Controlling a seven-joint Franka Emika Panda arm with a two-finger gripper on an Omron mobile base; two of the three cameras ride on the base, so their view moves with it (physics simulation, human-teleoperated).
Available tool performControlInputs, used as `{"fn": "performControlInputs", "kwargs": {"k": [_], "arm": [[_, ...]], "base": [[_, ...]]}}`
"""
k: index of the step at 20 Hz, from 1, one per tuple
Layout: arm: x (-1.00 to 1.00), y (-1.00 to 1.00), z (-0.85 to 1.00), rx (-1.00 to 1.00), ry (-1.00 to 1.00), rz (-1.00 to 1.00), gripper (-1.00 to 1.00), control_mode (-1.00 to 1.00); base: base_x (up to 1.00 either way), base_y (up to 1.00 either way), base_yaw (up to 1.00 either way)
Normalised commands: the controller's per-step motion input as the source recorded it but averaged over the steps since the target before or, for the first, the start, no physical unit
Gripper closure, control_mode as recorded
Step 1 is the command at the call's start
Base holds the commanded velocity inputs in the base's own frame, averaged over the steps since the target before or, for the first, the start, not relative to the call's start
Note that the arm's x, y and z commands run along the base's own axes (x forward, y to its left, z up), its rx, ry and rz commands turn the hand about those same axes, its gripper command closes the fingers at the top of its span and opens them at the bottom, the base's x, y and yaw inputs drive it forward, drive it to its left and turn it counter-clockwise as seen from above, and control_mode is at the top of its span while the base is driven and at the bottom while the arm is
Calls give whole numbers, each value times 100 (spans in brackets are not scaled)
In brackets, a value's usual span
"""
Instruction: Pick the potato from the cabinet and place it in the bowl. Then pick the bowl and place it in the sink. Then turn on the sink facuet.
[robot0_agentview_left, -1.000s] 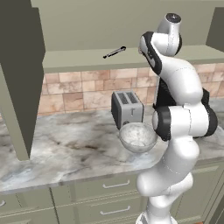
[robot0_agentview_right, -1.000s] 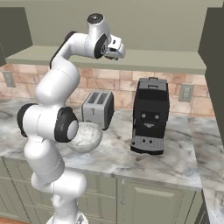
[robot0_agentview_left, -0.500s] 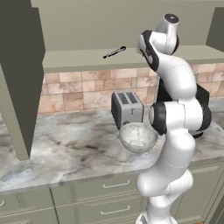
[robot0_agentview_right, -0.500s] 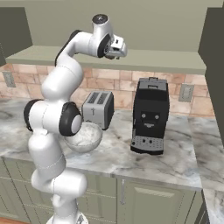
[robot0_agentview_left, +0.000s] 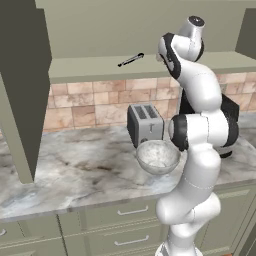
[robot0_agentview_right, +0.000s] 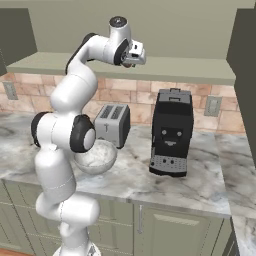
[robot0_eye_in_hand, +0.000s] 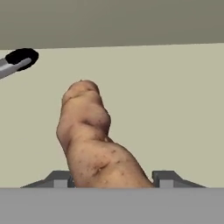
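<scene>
In my hand view the potato (robot0_eye_in_hand: 94, 144) sits right between the jaws (robot0_eye_in_hand: 113, 179), filling the gap from 6 o'clock up toward 11; the jaws look partly closed around it, though I cannot tell whether the pads are actually pressing on it yet. It lies on the cabinet (robot0_agentview_left: 150, 30) shelf, with the black utensil (robot0_eye_in_hand: 17, 61) off at 10 o'clock. From the right base view I see the hand reaching onto that shelf at about 12 o'clock. Below, on the table (robot0_agentview_left: 75, 170), the bowl (robot0_agentview_left: 158, 156) waits just in front of the toaster (robot0_agentview_left: 145, 122), near the arm's elbow, with nothing in it that I can see. The coffee machine (robot0_agentview_right: 172, 132) stands to the toaster's 3 o'clock. So I judge we are at the very first grasp: the potato is not lifted yet, and the drop into the bowl, the move to the sink and the faucet are all left.
</scene>
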Motion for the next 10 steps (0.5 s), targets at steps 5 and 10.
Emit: {"fn": "performControlInputs", "kwargs": {"k": [5,10], "arm": [[-40,11,-11,-4,-3,3,100,-100],[-98,14,0,-9,-23,0,100,-100]], "base": [[0,0,0],[0,0,0]]}}
